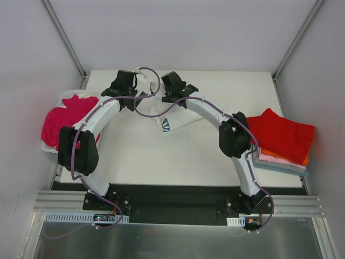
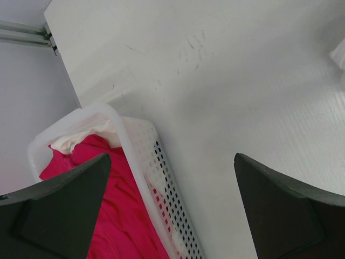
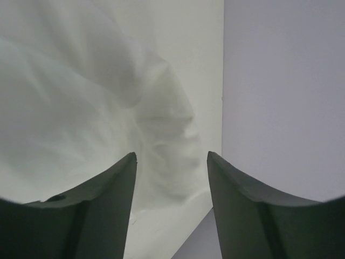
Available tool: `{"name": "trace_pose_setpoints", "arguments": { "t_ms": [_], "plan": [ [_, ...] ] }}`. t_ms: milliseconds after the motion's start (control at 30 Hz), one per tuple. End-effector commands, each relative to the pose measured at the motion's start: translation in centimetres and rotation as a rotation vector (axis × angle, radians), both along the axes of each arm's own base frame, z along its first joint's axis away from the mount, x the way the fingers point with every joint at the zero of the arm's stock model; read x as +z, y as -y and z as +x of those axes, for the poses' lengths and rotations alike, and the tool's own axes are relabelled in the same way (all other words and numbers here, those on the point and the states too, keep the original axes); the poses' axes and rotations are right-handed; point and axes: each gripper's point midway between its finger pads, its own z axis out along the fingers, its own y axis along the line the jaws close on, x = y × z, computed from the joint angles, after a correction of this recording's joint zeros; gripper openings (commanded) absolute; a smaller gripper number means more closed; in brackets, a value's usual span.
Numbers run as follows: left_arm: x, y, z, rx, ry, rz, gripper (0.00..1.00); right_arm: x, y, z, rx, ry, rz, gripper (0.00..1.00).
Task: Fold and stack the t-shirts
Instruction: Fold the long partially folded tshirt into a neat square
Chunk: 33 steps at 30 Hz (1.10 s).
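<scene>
Left arm [image 1: 105, 113] and right arm [image 1: 207, 110] had white links and black joints. Purple cables [image 1: 146, 68] ran along both. Fingers [image 2: 59, 210] were dark wedges.

White bench [image 1: 161, 162] is enclosed on three sides by plain pale grey walls [image 1: 178, 32]. Metal posts [image 1: 64, 38] are seen at back corners. Aluminium rails [image 1: 59, 205] are fixed along near edge, dull metal sheet [image 1: 178, 243] below. Faint scuffs [image 2: 194, 43] noted on bench. Evenly lit.

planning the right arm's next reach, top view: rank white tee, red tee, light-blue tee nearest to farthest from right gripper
1. white tee, centre, by the right gripper
2. red tee, right side, on top
3. light-blue tee, right side, underneath
</scene>
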Motion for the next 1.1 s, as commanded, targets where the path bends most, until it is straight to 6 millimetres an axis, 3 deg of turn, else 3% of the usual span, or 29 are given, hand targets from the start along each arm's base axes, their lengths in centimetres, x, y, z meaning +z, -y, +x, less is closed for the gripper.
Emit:
{"name": "trace_pose_setpoints", "arguments": {
  "t_ms": [0, 233, 333, 367, 567, 700, 867, 1067],
  "plan": [
    [1.3, -0.2, 0.8, 0.027, 0.044, -0.008, 0.99, 2.3, -0.1, 2.0, -0.030, 0.113, 0.012, 0.61],
    [2.4, 0.4, 1.1, 0.014, 0.069, -0.045, 0.99, 2.8, 1.7, 1.6, -0.064, 0.133, -0.008, 0.63],
    [3.6, 1.7, 1.4, -0.031, 0.090, -0.103, 0.99, 3.9, 3.5, 1.6, -0.106, 0.147, 0.012, 0.63],
    [3.9, 2.3, 1.5, -0.051, 0.093, -0.129, 0.99, 3.2, 4.2, 1.3, -0.113, 0.130, 0.002, 0.63],
    [5.4, 5.9, 2.0, -0.146, 0.104, -0.229, 0.99, 3.7, 8.6, 0.9, -0.228, 0.110, 0.065, 0.62],
    [5.0, 8.3, 2.7, -0.205, 0.068, -0.326, 0.99, 3.3, 10.0, 0.0, -0.276, 0.003, 0.173, 0.62],
    [4.4, 8.7, 4.3, -0.167, 0.063, -0.346, 0.99, 1.2, 8.4, -2.5, -0.255, -0.233, 0.329, 0.62],
    [3.2, 6.9, 5.6, -0.080, 0.071, -0.265, 0.99, 0.2, 6.0, -5.0, -0.224, -0.386, 0.435, 0.63]
  ]
}}
